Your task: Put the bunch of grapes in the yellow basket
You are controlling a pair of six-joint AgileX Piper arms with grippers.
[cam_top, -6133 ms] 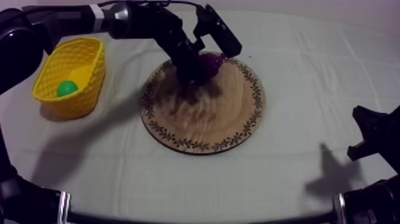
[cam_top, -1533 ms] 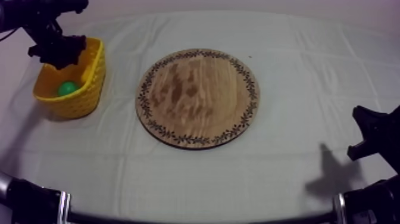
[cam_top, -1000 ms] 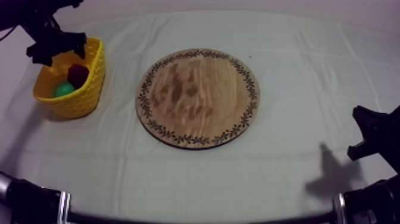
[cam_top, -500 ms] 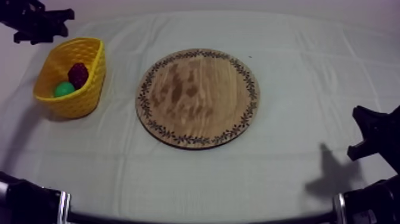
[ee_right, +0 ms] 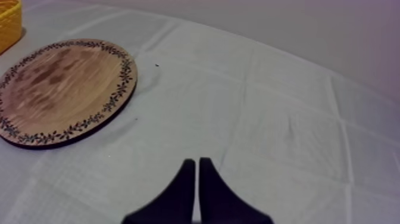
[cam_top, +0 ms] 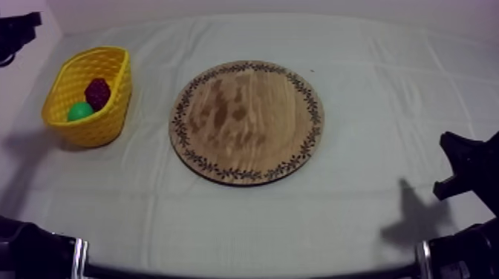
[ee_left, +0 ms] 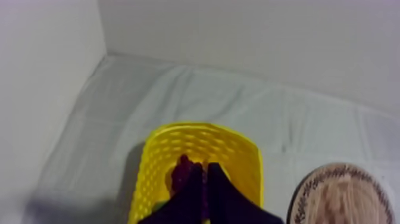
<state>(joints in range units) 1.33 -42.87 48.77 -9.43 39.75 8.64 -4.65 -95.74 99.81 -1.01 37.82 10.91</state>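
The dark purple bunch of grapes (cam_top: 97,93) lies inside the yellow basket (cam_top: 111,70) at the table's left, next to a green toy fruit (cam_top: 79,111). The round wooden board (cam_top: 247,122) in the middle is bare. My left gripper (ee_left: 204,169) hangs high above the basket (ee_left: 238,152), its fingers together as a narrow wedge and holding nothing; the grapes (ee_left: 180,176) peek out beside them. My left arm (cam_top: 16,31) shows at the far upper left, off the basket. My right gripper (ee_right: 196,162) rests shut, low at the right (cam_top: 462,169).
The patterned rim of the board (ee_right: 113,98) lies well ahead of the right gripper, with the basket's corner (ee_right: 9,21) beyond it. Grey-white cloth (cam_top: 245,215) covers the table. A pale wall (ee_left: 250,36) rises behind the basket.
The left gripper carried the grapes from the board to the basket, let them go there, then drew back up and to the left. The right arm has not moved.
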